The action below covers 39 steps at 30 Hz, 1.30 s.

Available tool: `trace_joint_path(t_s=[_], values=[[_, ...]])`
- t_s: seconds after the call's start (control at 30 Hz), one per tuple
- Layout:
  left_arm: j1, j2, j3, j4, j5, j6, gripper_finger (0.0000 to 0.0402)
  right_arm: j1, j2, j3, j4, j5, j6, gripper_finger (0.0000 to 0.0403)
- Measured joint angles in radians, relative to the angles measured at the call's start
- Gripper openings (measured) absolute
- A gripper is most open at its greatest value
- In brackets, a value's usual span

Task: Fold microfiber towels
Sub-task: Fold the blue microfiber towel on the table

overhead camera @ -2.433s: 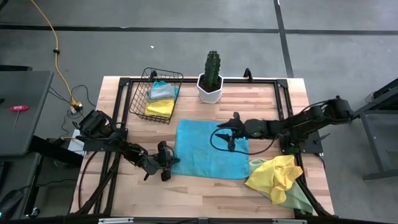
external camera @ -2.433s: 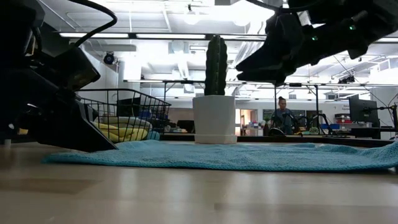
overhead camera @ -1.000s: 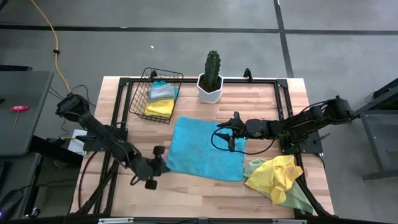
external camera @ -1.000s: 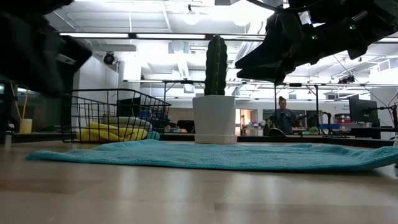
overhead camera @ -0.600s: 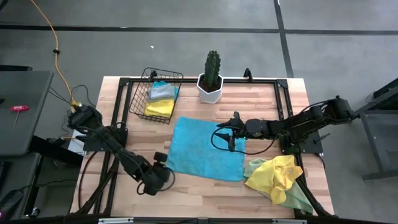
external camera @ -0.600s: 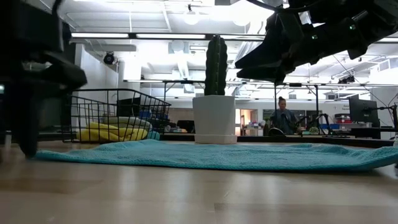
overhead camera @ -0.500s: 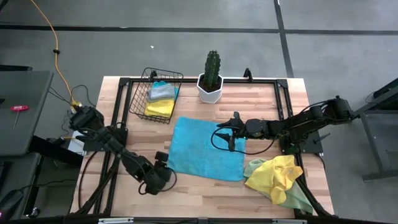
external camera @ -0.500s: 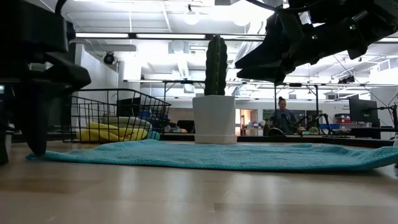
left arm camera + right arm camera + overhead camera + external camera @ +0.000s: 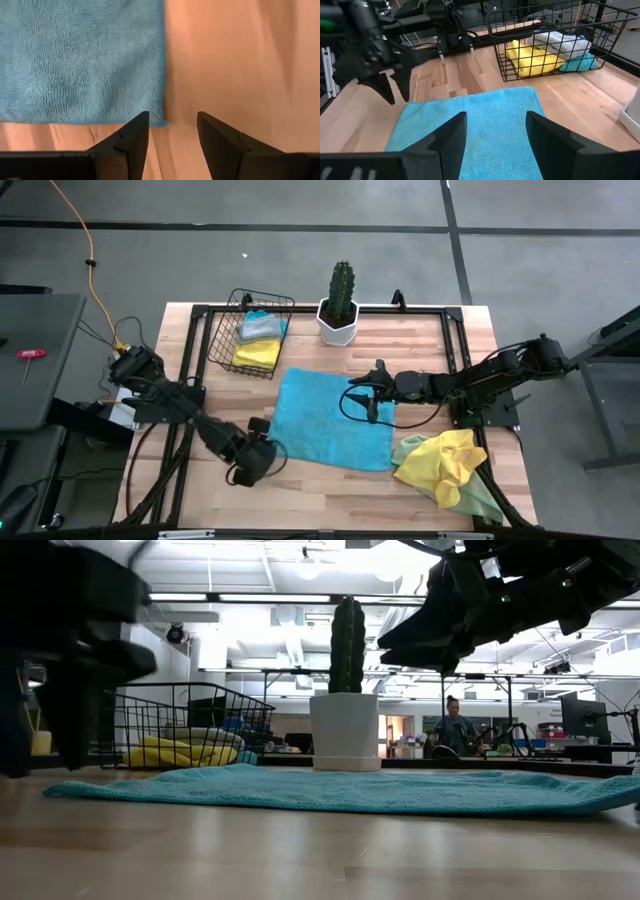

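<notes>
A turquoise blue microfiber towel [image 9: 333, 420] lies spread flat on the middle of the table. My left gripper [image 9: 258, 455] points down at the bare wood just off the towel's near left corner [image 9: 159, 120]. It is open, and its fingers stand above the table, apart from the cloth. In the low view it shows at the far left [image 9: 40, 765]. My right gripper [image 9: 372, 398] hangs open above the towel's right part [image 9: 470, 125] and touches nothing. A crumpled yellow and pale green towel pile [image 9: 450, 468] lies at the near right.
A wire basket [image 9: 255, 335] holding folded yellow, grey and blue towels stands at the far left. A cactus in a white pot [image 9: 338, 315] stands at the far middle. Bare wood lies along the near edge. A person [image 9: 455, 725] sits far off in the room.
My left gripper has tipped from a slant to pointing down at the table. It has also come a little toward the towel's near left corner. The towel lies as before.
</notes>
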Motion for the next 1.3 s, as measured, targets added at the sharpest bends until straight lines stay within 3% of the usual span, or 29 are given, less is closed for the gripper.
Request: trace_joint_path(t_s=[0.4,0.9,1.1,1.2,1.3], values=[[0.114,-0.001,-0.01,0.014,0.127,0.065,0.0157,0.0,0.0,0.0,-0.006,0.0,-0.006,0.0197],[0.103,0.034,-0.009,-0.001,0.116,0.061,0.0157,0.0,0.0,0.0,-0.001,-0.002,-0.001,0.0197],[0.103,0.078,-0.002,-0.006,0.125,0.062,0.0156,0.001,0.0,0.0,0.054,-0.07,0.0,0.0197],[0.103,0.079,-0.002,-0.006,0.118,0.061,0.0156,0.037,0.0,0.001,0.067,-0.133,-0.005,0.0197],[0.103,0.072,-0.005,-0.003,0.117,0.061,0.0154,0.109,0.0,0.042,-0.064,-0.137,-0.001,0.0197]])
